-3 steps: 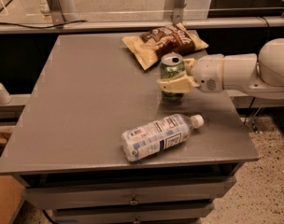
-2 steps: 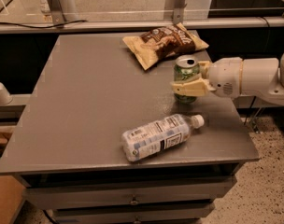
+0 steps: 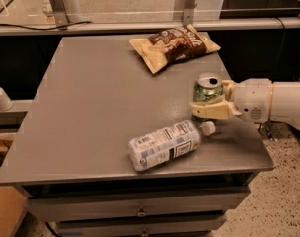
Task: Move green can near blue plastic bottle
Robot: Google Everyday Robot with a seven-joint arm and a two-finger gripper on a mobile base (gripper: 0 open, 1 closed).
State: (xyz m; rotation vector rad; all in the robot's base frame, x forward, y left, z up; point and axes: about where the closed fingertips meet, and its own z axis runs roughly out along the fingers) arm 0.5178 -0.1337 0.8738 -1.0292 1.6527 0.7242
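The green can (image 3: pixel 207 91) stands upright with its silver top showing, near the table's right edge. My gripper (image 3: pixel 212 101) reaches in from the right on a white arm and is shut on the can, one cream finger (image 3: pixel 211 110) across its front. The blue plastic bottle (image 3: pixel 166 144) lies on its side near the front edge, its white cap (image 3: pixel 208 128) pointing right, just below the can. The can's base is hidden behind the finger, so I cannot tell whether it rests on the table.
A tan-and-brown snack bag (image 3: pixel 173 45) lies at the back of the grey table (image 3: pixel 91 112). Drawers sit below the table's front edge. A railing runs behind the table. The table's right edge is close beside my arm.
My gripper has carried the green can to the right and toward the front, from beside the snack bag to just above the bottle's cap. The bottle and bag have not moved.
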